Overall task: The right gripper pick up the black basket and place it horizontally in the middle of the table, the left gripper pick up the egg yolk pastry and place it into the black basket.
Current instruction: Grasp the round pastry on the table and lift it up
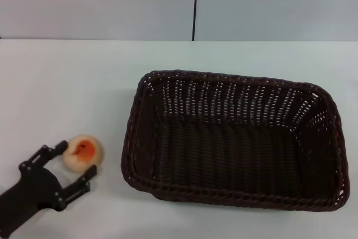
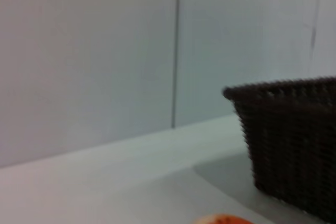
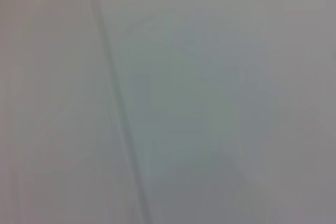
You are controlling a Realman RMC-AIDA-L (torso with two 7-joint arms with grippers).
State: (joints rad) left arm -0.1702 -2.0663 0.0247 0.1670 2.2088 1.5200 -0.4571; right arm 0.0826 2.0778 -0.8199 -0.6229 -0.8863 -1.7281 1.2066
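Black and blocky, the left gripper [image 1: 75,164] sits at the table's [image 1: 67,82] near left, its fingers spread on either side of the egg yolk pastry [image 1: 82,152], a round cream bun with an orange-red top. Just right stands the black basket [image 1: 330,116], dark wicker, lying horizontally mid-table.

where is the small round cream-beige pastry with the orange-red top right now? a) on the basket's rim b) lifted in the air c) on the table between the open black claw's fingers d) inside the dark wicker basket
c: the small round cream-beige pastry sits on the white table, left of the dark wicker basket, between the spread fingers of the left gripper.
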